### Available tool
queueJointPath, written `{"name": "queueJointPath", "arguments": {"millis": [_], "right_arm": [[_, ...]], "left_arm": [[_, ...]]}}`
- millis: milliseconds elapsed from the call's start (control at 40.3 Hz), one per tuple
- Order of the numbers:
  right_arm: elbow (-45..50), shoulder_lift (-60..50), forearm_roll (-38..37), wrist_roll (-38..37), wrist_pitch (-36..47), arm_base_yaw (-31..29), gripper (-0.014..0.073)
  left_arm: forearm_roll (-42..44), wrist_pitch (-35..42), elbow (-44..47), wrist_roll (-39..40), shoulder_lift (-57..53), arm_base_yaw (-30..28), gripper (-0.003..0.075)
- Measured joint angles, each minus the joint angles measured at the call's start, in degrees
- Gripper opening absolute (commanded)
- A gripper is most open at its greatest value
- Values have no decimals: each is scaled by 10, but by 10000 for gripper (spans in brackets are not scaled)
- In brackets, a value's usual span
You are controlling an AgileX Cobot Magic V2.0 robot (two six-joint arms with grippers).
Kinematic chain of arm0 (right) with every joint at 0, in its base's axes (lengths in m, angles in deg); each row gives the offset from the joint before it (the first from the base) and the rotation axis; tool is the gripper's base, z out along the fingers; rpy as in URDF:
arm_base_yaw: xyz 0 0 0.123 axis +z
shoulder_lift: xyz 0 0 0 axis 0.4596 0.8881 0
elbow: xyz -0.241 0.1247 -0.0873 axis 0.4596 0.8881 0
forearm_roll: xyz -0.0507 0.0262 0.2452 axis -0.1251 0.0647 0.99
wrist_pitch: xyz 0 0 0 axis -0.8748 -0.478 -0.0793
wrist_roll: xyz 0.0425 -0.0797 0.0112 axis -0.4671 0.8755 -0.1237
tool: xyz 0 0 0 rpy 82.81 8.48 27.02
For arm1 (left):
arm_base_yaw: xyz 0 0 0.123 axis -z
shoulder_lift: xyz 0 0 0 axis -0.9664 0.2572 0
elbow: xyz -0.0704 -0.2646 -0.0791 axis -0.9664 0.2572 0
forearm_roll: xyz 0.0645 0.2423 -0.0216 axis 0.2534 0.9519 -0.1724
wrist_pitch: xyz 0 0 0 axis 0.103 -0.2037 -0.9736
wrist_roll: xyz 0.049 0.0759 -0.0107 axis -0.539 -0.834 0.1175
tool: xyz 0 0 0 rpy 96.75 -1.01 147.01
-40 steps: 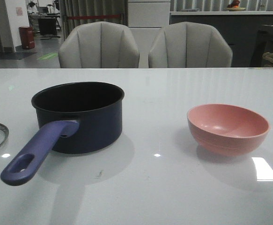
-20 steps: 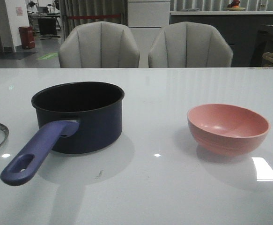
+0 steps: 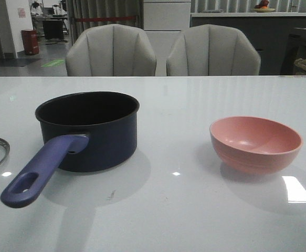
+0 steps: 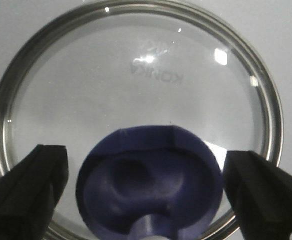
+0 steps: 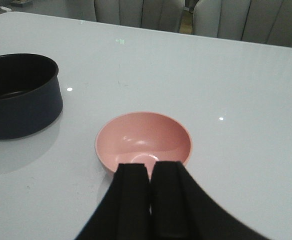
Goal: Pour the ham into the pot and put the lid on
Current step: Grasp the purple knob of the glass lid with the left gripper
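**Glass lid under the left jaws, bowl looks empty**

The round clear glass lid with a steel rim (image 4: 135, 100) lies flat on the white glossy table (image 3: 194, 210), well left of the dark navy round saucepan with a long purple-blue handle (image 3: 90, 131). It will likely handle as stiff, smooth and breakable, heavier than it looks; the rim gives no purchase, so the flared dark blue knob (image 4: 151, 185) is the place to take it. The left gripper (image 4: 146, 187) hangs over that knob with its jaws spread wide, one on each side, touching nothing.

The right gripper (image 5: 151, 175) is clenched, fingers together and holding nothing, near the salmon-pink round bowl (image 3: 255, 143), which stands well right of the saucepan.

Count: one saucepan, one lid, one bowl, two grey chairs (image 3: 111, 50) beyond the saucepan. No ham shows in the bowl; the saucepan's floor is hard to read, so I cannot tell whether the morsel lies there.
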Motion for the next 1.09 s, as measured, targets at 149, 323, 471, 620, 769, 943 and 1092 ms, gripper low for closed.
{"name": "queueJointPath", "arguments": {"millis": [149,323,471,620,769,943,1092], "right_arm": [[0,0,0,0,0,0,145],[0,0,0,0,0,0,145],[0,0,0,0,0,0,145],[0,0,0,0,0,0,145],[0,0,0,0,0,0,145],[0,0,0,0,0,0,145],[0,0,0,0,0,0,145]], "left_arm": [[-1,0,-1,0,4,0,606],[-1,2,-1,1,4,0,440],[-3,3,-2,1,4,0,333],[-4,3,-3,1,4,0,314],[-4,3,-5,-4,4,0,314],[-4,1,-19,-8,4,0,314],[-4,-1,-39,-9,-7,0,314]]}}
